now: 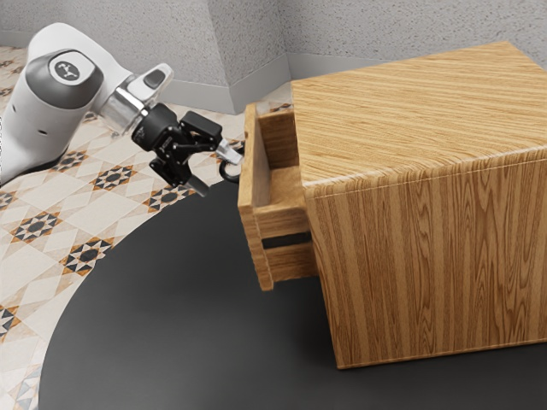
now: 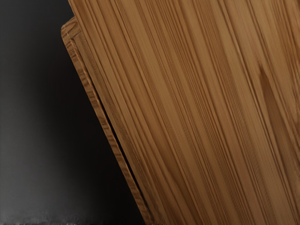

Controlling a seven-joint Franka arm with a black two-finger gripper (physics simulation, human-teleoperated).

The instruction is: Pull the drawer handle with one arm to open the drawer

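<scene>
- The gripper point(image 1: 212, 169) is open: its fingers point(image 1: 197, 184) stand spread beside the handle point(image 1: 229, 167), not clamped on it from two sides.
- The handle is a small dark loop on the drawer front point(image 1: 255, 201), facing the arm.
- The drawer point(image 1: 278, 184) is pulled partway out of the wooden cabinet point(image 1: 427, 213), toward the exterior view's left; its hollow inside shows from above.
- The cabinet sits on the black counter point(image 1: 162, 333), at the exterior view's right.
- The wrist view has the drawer front point(image 2: 197, 112) very near the hand, with the dark counter point(image 2: 37, 117) beside it.
</scene>
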